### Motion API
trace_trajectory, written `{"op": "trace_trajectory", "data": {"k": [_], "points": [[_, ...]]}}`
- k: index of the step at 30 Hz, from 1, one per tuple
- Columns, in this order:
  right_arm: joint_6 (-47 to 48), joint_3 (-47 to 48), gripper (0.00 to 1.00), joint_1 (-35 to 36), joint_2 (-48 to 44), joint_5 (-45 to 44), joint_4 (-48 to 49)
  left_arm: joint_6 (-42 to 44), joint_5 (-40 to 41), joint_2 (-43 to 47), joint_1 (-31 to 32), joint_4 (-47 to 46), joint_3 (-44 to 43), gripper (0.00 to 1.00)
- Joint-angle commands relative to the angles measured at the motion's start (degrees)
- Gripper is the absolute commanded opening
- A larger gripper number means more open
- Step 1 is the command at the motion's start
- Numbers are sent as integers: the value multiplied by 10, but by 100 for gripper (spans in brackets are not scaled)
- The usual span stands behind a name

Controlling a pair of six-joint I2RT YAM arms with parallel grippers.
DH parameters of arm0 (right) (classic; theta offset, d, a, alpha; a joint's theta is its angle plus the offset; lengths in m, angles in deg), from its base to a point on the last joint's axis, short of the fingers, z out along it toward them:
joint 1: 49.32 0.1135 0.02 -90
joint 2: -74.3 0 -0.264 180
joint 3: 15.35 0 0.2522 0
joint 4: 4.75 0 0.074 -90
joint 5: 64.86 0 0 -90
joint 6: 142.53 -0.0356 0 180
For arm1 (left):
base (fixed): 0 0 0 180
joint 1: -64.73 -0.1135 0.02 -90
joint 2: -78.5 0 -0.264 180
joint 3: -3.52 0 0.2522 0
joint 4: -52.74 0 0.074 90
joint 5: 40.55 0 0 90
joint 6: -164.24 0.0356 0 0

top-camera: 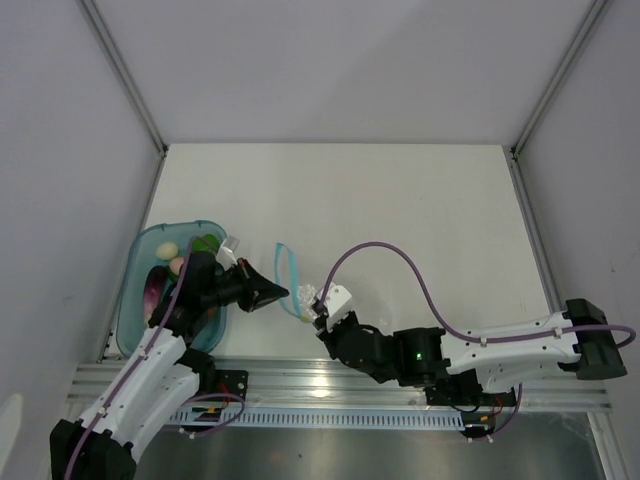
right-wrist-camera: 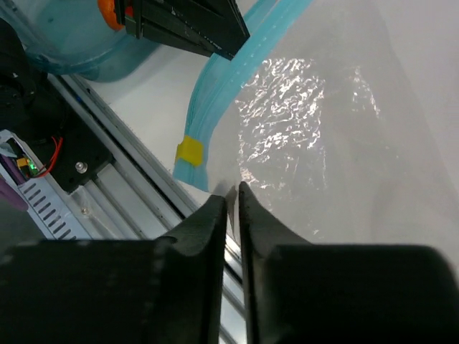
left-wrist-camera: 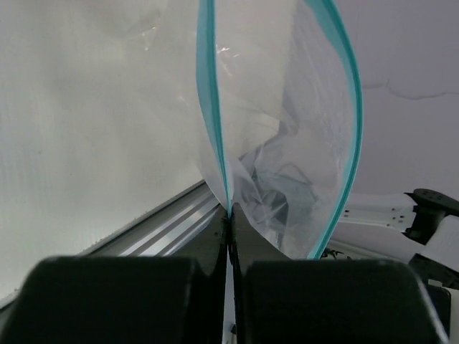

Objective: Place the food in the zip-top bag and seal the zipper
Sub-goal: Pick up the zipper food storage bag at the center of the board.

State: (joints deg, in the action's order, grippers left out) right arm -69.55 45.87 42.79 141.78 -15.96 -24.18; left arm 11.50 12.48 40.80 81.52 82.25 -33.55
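Your left gripper [left-wrist-camera: 229,215] and right gripper [right-wrist-camera: 233,195] both pinch the zip-top bag [left-wrist-camera: 287,129], holding it open. The food [top-camera: 167,249] lies in the tray [top-camera: 133,268] behind the left one, none bagged yet.

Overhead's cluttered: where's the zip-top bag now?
Top view, left of centre near the front edge: the zip-top bag, held between left claw and right claw, right of the teal tray.

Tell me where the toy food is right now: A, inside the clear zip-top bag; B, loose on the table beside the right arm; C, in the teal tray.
C: the food lies in the teal tray, and the zip-top bag shows none inside.
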Motion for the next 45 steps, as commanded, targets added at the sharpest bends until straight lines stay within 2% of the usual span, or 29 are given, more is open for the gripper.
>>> {"op": "trace_trajectory", "data": {"k": [1, 2, 4, 7, 9, 10, 16, 20, 24, 31, 34, 41, 45], "points": [[-92, 44, 17, 8, 18, -7, -63, 74, -17, -22, 5, -2, -36, 1], [-107, 50, 35, 9, 19, -8, -78, 83, -16, -26, 7, 4, -41, 1], [-167, 74, 53, 10, 13, -30, -148, 118, 1, -33, 11, 38, -73, 1], [-230, 97, 69, 11, -7, -50, -237, 157, 28, -32, 17, 81, -111, 1], [-259, 130, 70, 10, -15, -57, -302, 172, 43, -28, 19, 100, -128, 1], [-266, 142, 75, 10, -17, -62, -322, 185, 48, -27, 23, 114, -135, 0], [-288, 258, 76, 4, -4, -99, -427, 202, 61, -19, 27, 131, -139, 1], [-245, 310, 77, -26, 45, -72, -415, 197, 59, -19, 38, 130, -135, 1], [-216, 381, 76, -62, 150, -29, -432, 185, 65, -13, 53, 128, -139, 1], [-253, 579, 72, -70, 308, -67, -569, 173, 84, -5, 85, 138, -161, 0], [-276, 621, 71, -69, 337, -80, -614, 169, 104, -8, 104, 144, -175, 0], [-308, 632, 68, -92, 347, -49, -625, 148, 135, -1, 135, 133, -170, 1], [-333, 619, 62, -99, 348, -44, -643, 134, 145, 7, 145, 127, -165, 1]]}}
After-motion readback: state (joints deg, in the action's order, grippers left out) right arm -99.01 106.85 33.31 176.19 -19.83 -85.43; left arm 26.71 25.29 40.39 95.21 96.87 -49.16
